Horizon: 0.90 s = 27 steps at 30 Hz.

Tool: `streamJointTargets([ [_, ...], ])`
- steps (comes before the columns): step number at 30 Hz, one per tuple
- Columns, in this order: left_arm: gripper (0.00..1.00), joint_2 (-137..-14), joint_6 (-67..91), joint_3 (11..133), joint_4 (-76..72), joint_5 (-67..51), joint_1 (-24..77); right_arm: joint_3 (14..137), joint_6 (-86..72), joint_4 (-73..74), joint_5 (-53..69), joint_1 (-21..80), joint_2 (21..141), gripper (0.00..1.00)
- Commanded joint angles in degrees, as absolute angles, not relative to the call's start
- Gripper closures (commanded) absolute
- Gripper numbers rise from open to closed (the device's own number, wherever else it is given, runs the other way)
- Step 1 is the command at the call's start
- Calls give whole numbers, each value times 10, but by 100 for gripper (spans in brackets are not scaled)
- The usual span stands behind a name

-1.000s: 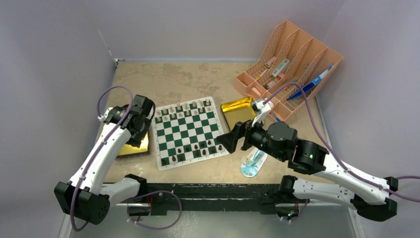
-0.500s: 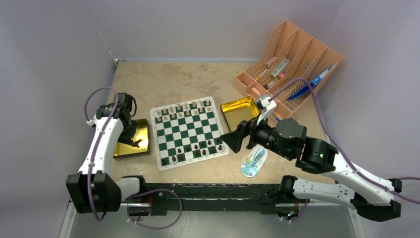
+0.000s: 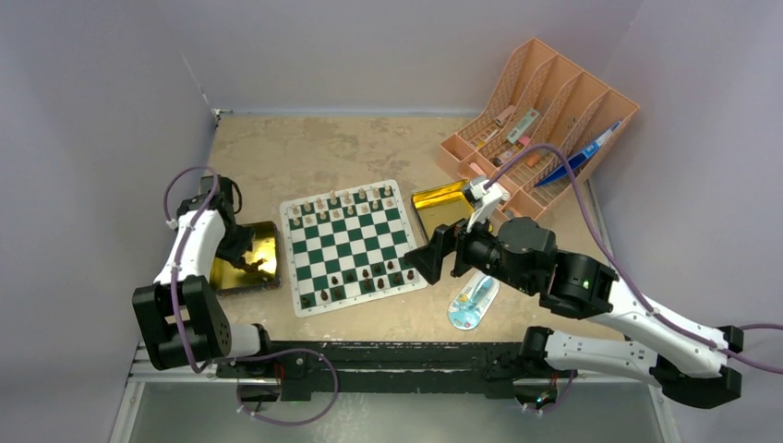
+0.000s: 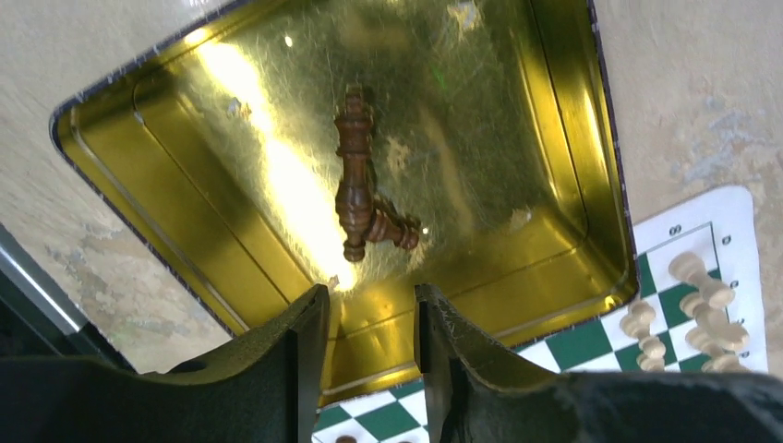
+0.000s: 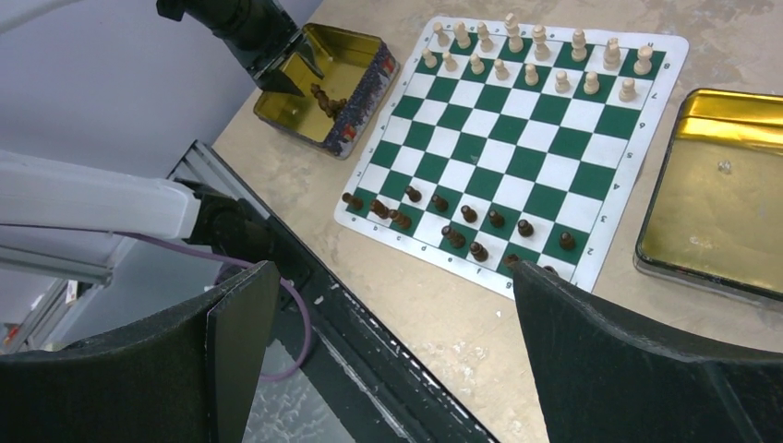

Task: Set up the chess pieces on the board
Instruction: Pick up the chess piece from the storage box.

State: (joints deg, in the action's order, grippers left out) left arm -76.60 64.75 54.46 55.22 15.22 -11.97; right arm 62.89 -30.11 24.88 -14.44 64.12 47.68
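The left pincer [image 4: 369, 305] hangs over the gold tin [image 4: 554, 138], jaws narrow and empty. Just beyond its tips lie two dark chess pieces on their sides: a tall one [image 4: 354, 175] and a small one [image 4: 395, 231], touching at the tall one's base.

The main risk, I'd judge, is that contact. Closing on the tall piece may drag or flick the small one, or pinch both. Round wood on slick metal could also roll away from the fingers, and the narrow gap may be too tight to straddle the piece (the tin's near wall sits right under the tips and could catch one). A piece gripped lying flat would also be awkward to stand upright.

The right pincer [image 5: 392, 277] is spread wide, holding nothing, with the board [image 5: 517, 120] ahead of it.

Only the left wrist view shows the two pieces touching; from above they are a dark smudge. The right wrist view shows the cream ranks [image 5: 540, 41] far from its pincer, the dark ones [image 5: 462, 217] close, and a second tin [image 5: 729, 185] off to its right
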Motion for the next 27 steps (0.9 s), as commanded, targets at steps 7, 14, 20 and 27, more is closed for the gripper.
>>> streamJointTargets([
  [7, 63, -791, 557, 509, 442, 136, -170, 656, -287, 220, -142, 641, 503, 1],
  [14, 64, -811, 537, 489, 417, 142, -181, 655, -288, 220, -145, 641, 517, 1],
  [20, 64, -815, 531, 460, 394, 124, -205, 661, -287, 211, -143, 641, 529, 1],
  [27, 66, -832, 507, 445, 359, 116, -215, 665, -286, 215, -148, 641, 539, 1],
])
